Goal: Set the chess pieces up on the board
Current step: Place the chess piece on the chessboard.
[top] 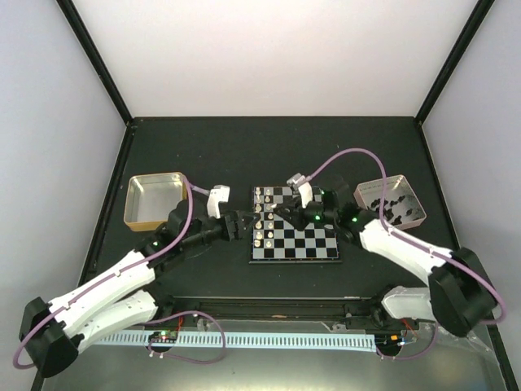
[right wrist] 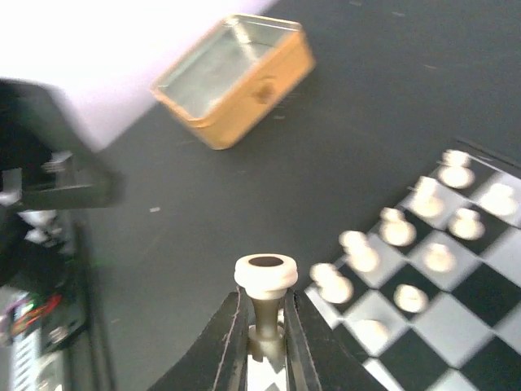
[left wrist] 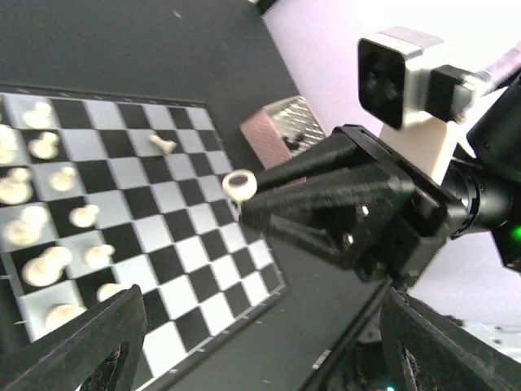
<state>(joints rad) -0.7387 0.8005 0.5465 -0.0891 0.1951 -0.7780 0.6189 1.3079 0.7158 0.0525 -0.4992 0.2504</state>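
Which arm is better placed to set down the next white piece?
Right: the right gripper is shut on a white piece over the board; the left gripper is open and empty.

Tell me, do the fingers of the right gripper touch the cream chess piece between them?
Touching. The right wrist view shows both fingers of the right gripper pressed against the stem of the cream chess piece, with no gap.

Boxed in by plain white walls (top: 277, 49) at back, left and right. Tinged faintly lilac at the sides. Joined at the back corners by black struts (top: 94, 57). Floored with a matt black table (top: 244, 155), evenly lit. Edged in front with a white slotted rail (top: 269, 340).
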